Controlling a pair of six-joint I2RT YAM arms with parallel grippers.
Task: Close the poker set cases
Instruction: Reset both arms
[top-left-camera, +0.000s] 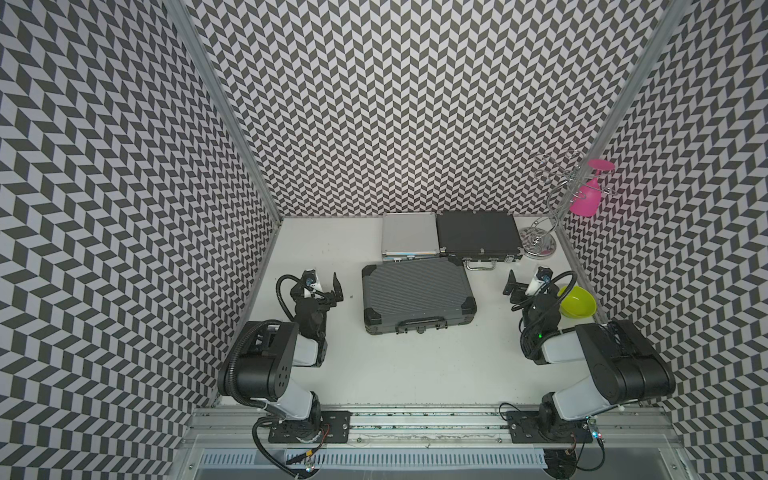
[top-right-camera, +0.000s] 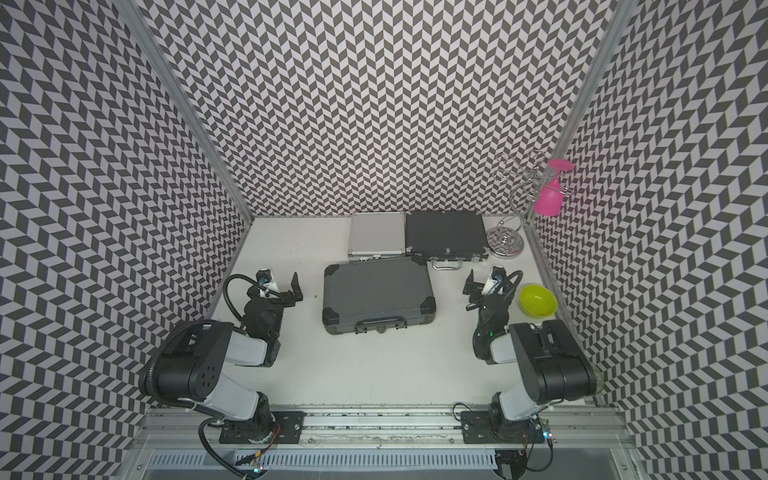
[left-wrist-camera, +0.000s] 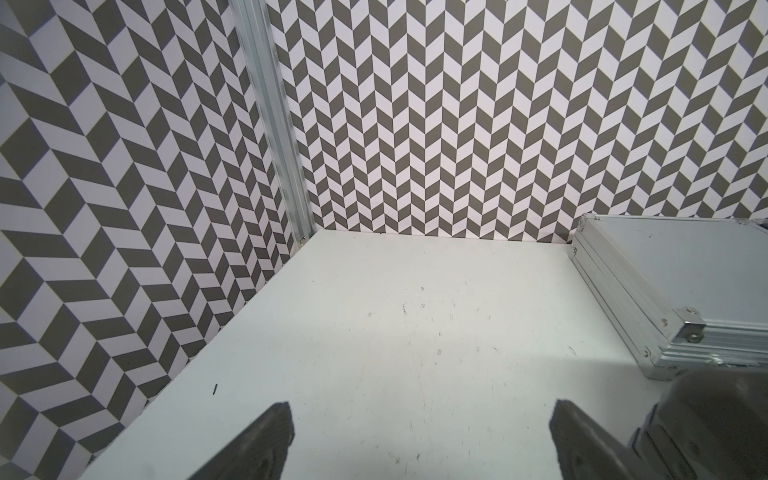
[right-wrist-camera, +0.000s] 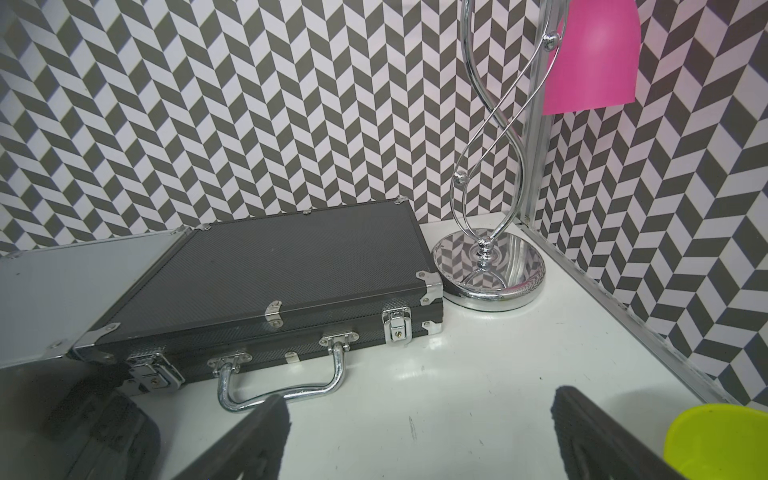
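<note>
View from above of a white desk (top-left-camera: 415, 374) walled in by black-and-white zigzag panels, with a robot arm at each near corner.

Three poker cases lie flat with their lids down. The big ribbed black case (top-left-camera: 417, 297) sits mid-desk between the two arms, its black handle on the near edge. Just behind it, along the back wall, a small silver case (top-left-camera: 409, 237) lies side by side with a black case with silver fittings (top-left-camera: 478, 235) on its right. That case's chrome handle (right-wrist-camera: 282, 384) faces the arms.

The left arm (top-left-camera: 266, 361) is to the left of the ribbed case, and the left jaws are spread wide and hold nothing. The right arm (top-left-camera: 623, 365) mirrors it, and the right jaws are equally wide and empty.

A lime bowl (top-left-camera: 578, 301) sits just right of the right arm. In the far right corner, a chrome rack (top-left-camera: 539, 243) holds a pink glass (top-left-camera: 585, 201) upside down.
</note>
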